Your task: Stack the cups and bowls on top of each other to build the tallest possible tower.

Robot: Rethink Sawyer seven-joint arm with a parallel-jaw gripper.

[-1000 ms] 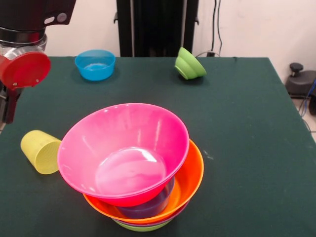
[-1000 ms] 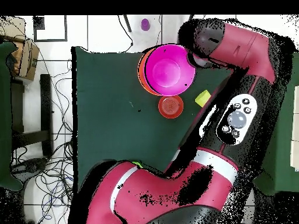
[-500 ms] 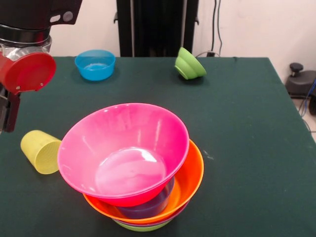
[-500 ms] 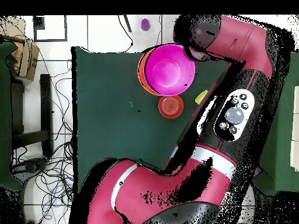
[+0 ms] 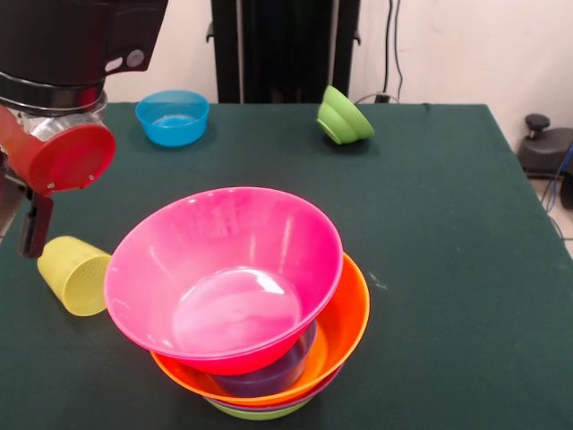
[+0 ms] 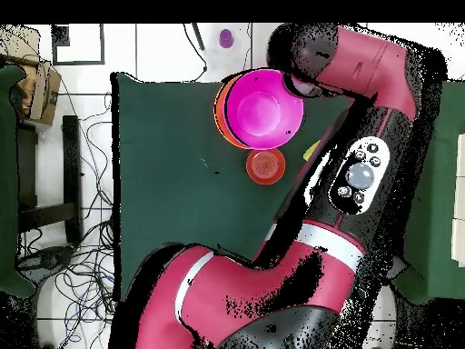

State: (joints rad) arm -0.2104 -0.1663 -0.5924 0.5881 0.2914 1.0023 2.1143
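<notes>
One yellow cup (image 5: 75,274) lies tipped at the tower's (image 5: 242,296) 9 o'clock, so drop the gripper (image 5: 34,224) square over it; the jaws are open.

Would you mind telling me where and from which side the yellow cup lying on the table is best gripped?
The yellow cup lies on its side on the table, beside the pink bowl, mouth turned toward the camera. I would probably come down from above and pinch across its ribbed wall near the middle, where the taper is mild; the rim is not reachable from above.
</notes>
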